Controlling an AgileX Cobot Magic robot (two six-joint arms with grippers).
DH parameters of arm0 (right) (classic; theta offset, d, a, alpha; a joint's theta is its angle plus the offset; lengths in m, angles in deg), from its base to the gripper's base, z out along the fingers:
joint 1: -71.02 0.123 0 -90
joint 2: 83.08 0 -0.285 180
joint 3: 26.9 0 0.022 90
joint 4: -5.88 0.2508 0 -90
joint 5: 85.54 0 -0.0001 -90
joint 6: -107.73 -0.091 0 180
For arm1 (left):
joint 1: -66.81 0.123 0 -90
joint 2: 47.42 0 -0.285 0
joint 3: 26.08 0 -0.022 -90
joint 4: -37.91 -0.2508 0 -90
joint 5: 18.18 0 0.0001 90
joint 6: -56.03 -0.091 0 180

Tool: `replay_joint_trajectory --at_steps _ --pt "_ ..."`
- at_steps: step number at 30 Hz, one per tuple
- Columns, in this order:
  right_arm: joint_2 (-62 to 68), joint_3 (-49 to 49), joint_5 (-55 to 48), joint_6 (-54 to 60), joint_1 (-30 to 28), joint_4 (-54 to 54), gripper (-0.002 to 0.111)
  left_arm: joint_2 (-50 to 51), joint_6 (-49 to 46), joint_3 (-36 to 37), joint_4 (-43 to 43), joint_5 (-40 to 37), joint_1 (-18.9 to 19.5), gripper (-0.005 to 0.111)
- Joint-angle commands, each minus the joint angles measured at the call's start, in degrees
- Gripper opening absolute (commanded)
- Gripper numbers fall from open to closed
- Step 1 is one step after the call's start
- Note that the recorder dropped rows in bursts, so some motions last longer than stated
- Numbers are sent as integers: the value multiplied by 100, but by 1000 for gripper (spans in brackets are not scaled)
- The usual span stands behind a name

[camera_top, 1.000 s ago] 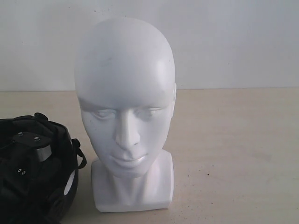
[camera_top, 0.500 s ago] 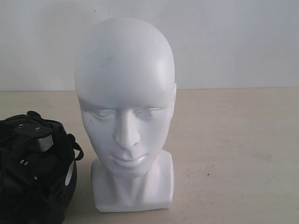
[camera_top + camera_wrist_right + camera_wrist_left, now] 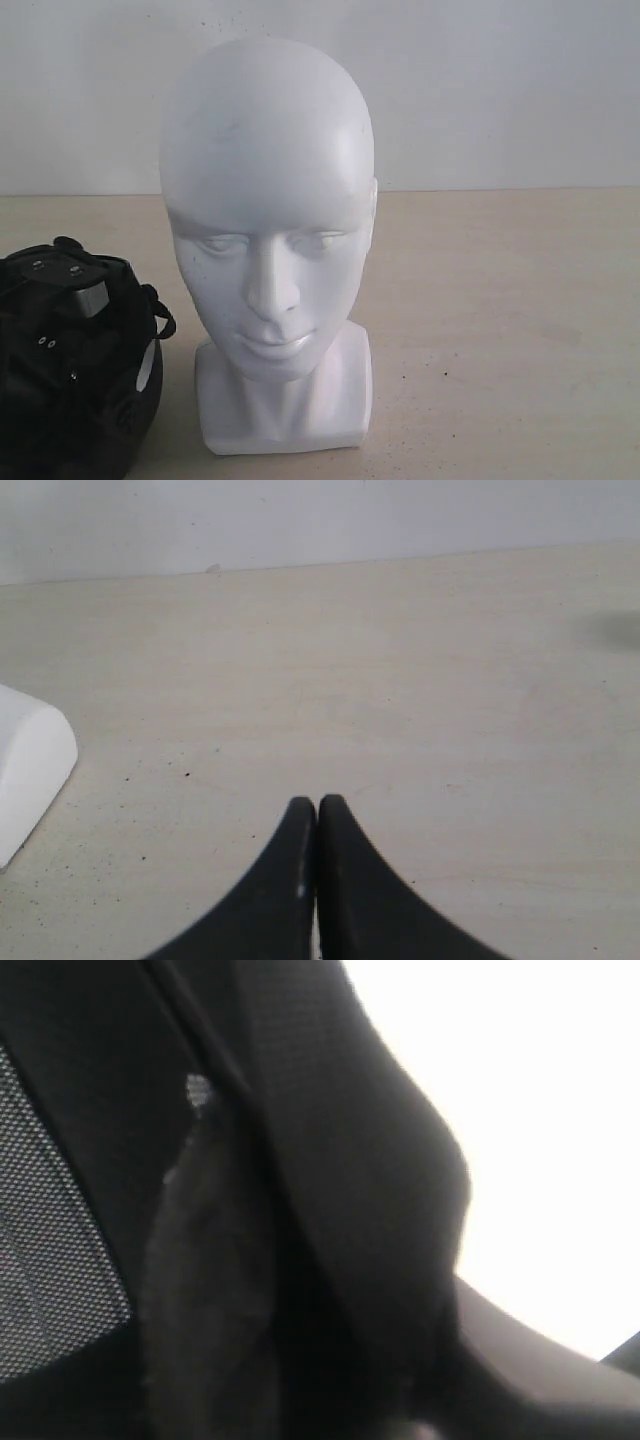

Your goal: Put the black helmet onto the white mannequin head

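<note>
Now the black helmet [image 3: 75, 385] sits a touch further toward 9 o'clock in the exterior view than 1 second ago. Its strap loop [image 3: 163, 322] has drawn away from the white mannequin head [image 3: 268, 230], and my left claw [image 3: 68, 288] stands slightly higher inside it. The head has not shifted.

The helmet is at 8 o'clock of the head, just beside its base with a thin gap between, padded inside showing. My left claw is down in that opening with lining all around it. Only its block with screws and a silver part shows, so I cannot tell whether the fingers are apart or clamped on anything. My left wrist view gives only blurred black padding, a patch of mesh [image 3: 50, 1250] and a broad woven band [image 3: 340, 1140], the rest washed-out white.

My right claw [image 3: 317, 808] is pressed together on nothing, low above the table [image 3: 420, 680], with 1 corner of the head's base nearby.

The exterior view cuts the helmet off at 9 and 6 o'clock, so I cannot tell whether it rests on the table.
</note>
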Motion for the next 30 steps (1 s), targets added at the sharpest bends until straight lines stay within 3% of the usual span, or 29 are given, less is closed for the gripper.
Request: replay_joint_trajectory --at_steps 1,6,11,30 --pt "-25 3 68 17 -10 -35 0 -386 470 -14 -24 -330 -7 4" --pt "-25 3 68 17 -10 -35 0 -1031 1203 -14 -599 -688 -7 4" --pt "-25 3 68 17 -10 -35 0 -1563 1533 -14 -841 -464 -7 4" --pt "-25 3 69 2 -10 -35 0 -1972 1978 -14 -574 467 -7 4"
